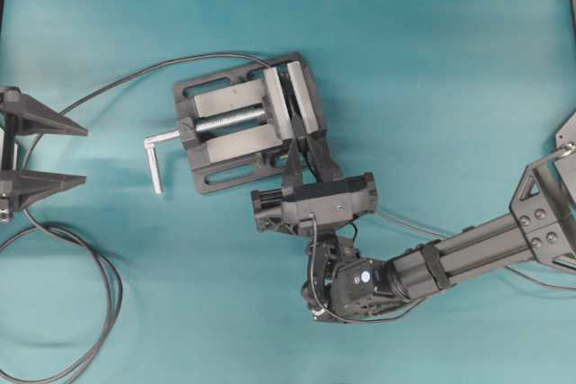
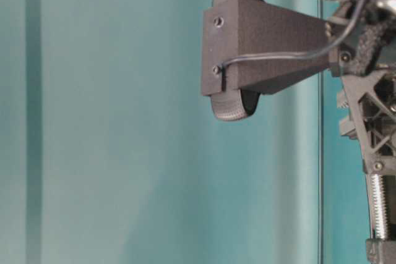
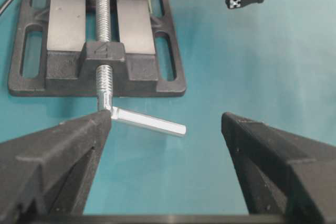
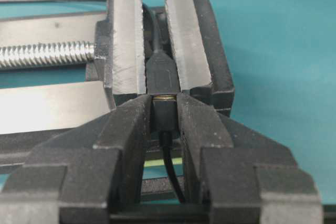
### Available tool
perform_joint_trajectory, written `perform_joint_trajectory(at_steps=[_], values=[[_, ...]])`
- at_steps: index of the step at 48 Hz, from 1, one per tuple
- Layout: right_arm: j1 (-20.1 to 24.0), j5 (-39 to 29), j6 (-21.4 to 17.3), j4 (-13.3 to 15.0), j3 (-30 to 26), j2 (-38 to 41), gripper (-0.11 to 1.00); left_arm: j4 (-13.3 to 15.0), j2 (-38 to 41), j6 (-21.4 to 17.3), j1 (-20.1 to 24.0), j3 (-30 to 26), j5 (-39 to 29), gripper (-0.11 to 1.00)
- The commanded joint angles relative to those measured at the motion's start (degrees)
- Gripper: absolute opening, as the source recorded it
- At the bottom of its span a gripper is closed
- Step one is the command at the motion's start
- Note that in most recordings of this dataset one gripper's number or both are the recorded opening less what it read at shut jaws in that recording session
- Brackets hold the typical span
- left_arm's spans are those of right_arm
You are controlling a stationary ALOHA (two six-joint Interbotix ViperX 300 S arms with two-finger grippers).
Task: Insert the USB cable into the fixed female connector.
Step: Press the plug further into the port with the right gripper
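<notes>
The right gripper (image 4: 164,109) is clamped on the plug of the USB cable (image 4: 164,114), its two dark fingers (image 4: 131,124) pressing the plug's black body from either side — the thin cable trails down between them toward the bottom of the right wrist view. A sliver of silvery metal tip shows just above the fingertips, meeting the fixed female connector (image 4: 160,74), a small dark socket piece held between the two grey faces of the vise (image 4: 126,40); whether the tip is fully seated cannot be told. In the overhead view the right gripper (image 1: 297,146) sits at the right end of the vise (image 1: 236,123), near the centre of the frame, with its arm running off to the lower right.

The left gripper (image 1: 76,155) rests at the left edge of the overhead view, its fingers spread wide and holding nothing. From the left wrist view it faces the vise's crank handle (image 3: 149,121) — a silvery bar on the end of the vise's screw, above the teal worktop (image 1: 450,60). A long dark cable (image 1: 99,285) loops across the lower left of the worktop and runs up to the vise.
</notes>
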State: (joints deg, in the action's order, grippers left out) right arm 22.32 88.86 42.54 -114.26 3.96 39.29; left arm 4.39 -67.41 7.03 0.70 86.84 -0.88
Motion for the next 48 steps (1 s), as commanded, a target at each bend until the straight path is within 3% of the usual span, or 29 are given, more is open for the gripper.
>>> perform_joint_trajectory(at_steps=[1, 13, 48], values=[[1.5, 0.0, 0.0, -0.4, -1.3, -1.4, 0.21, -0.2, 0.8, 0.6, 0.2, -0.6, 0.4, 1.0], [2.4, 0.0, 0.0, -0.9, -1.7, -1.2, 0.31, -0.1, 0.8, 0.6, 0.2, -0.6, 0.4, 1.0], [3.3, 0.0, 0.1, -0.9, -2.0, -1.2, 0.31, -0.2, 0.8, 0.6, 0.3, -0.6, 0.4, 1.0]])
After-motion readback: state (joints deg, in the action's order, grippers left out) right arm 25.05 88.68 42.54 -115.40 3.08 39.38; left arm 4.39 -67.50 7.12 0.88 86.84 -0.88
